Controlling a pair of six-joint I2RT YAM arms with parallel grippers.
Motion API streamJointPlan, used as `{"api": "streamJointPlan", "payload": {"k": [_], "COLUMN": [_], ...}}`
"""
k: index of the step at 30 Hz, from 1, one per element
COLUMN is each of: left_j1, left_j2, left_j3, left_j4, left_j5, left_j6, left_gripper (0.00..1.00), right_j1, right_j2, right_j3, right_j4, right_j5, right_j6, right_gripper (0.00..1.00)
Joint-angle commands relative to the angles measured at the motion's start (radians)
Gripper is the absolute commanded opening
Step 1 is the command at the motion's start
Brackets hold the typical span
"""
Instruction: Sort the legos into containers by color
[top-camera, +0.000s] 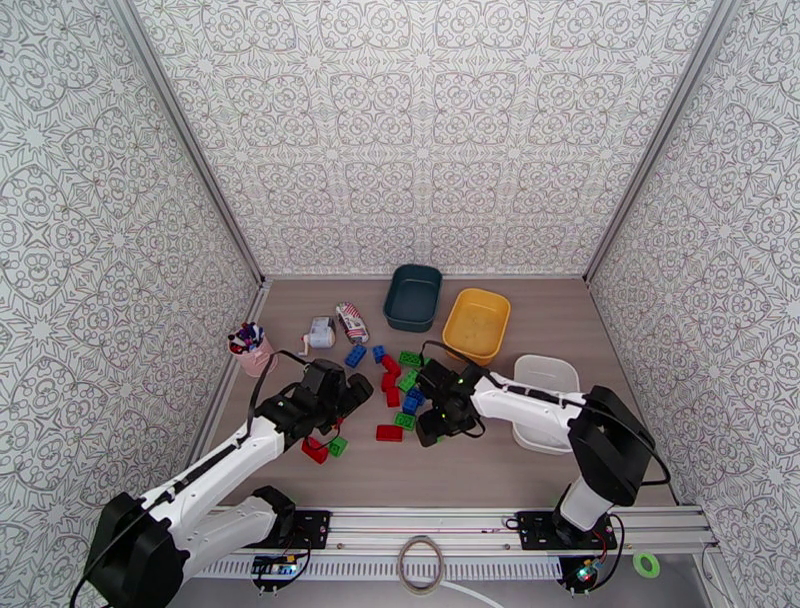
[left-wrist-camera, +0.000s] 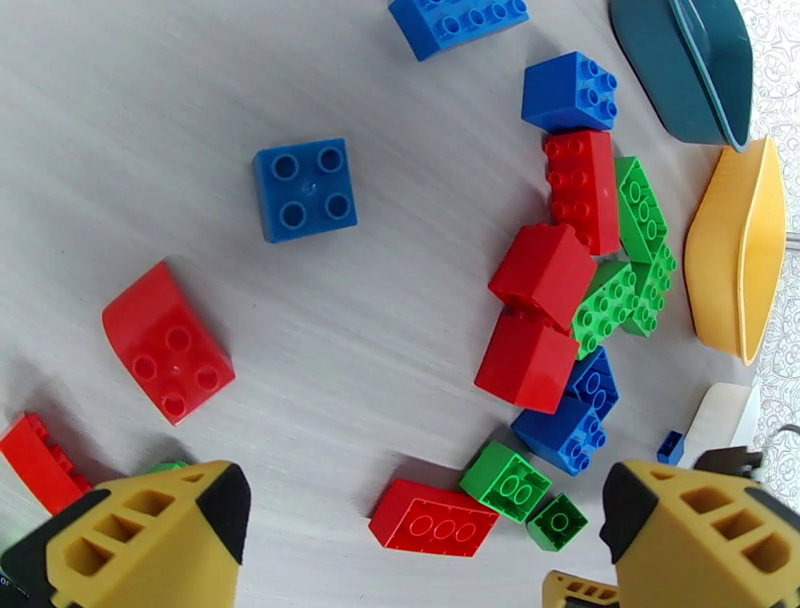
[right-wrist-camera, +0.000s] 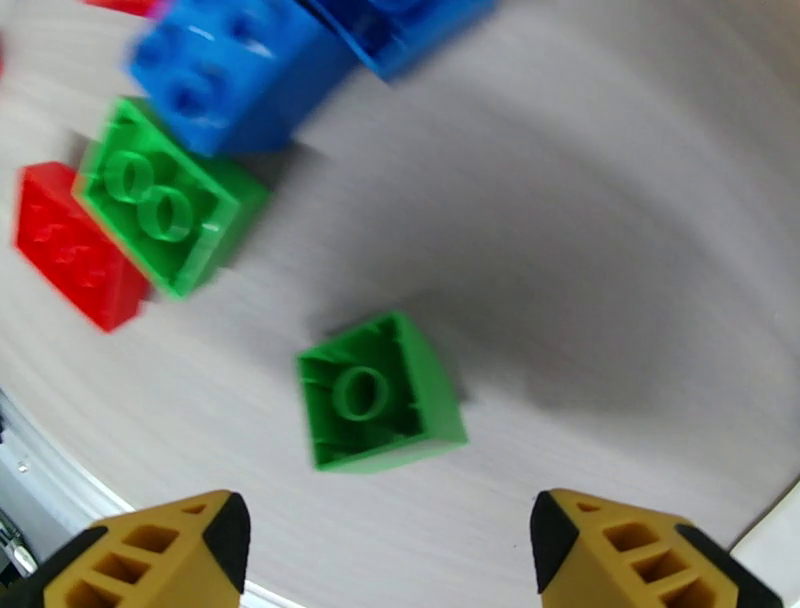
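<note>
The right arm was folded at the elbow, forearm low across the table, with the right gripper (right-wrist-camera: 390, 530) tilted down, its fingers spread wide and empty. A small green brick (right-wrist-camera: 378, 405) lay hollow side up just ahead of it, between the fingertips. Beyond, to the left, sat a larger green brick (right-wrist-camera: 165, 210), with a blue brick (right-wrist-camera: 230, 80) farther off. The left arm stretched forward and inward, wrist bent down, and the left gripper (left-wrist-camera: 420, 520) was likewise spread and empty. A flat red brick (left-wrist-camera: 432, 517) lay between its fingers, and the heap of legos (left-wrist-camera: 545, 275) ahead to the right. The white tray (left-wrist-camera: 720, 420), yellow bin (left-wrist-camera: 735, 255) and teal bin (left-wrist-camera: 690, 65) stood past that heap
</note>
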Motion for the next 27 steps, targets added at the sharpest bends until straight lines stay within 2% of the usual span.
{"api": "streamJointPlan", "payload": {"k": [1,10,19,27], "left_j1": [0.011,0.013,0.016,0.017], "left_j2": [-0.003,0.000,0.006,0.022], "left_j3": [-0.008,-0.009,-0.019,-0.013], "left_j4": [-0.025,-0.023,-0.014,0.001], "left_j5": [0.016,0.015,0.019,0.035], "left_j6": [-0.015,-0.020,-0.027,-0.026], "left_gripper": [0.99,0.98,0.98,0.98], "right_j1": [0.005,0.005,-0.002,-0.032], "right_j2": [0.030,0.099,0.155,0.172], "right_j3": [-0.014,0.031,0.113,0.138], "right_j4": [0.008,-0.012,-0.044,-0.075], "right_j5": [0.051,0.104,0.142,0.125], "right_j6": [0.025,0.035,0.024,0.021], "right_gripper": [0.78,0.66,0.70,0.61]}}
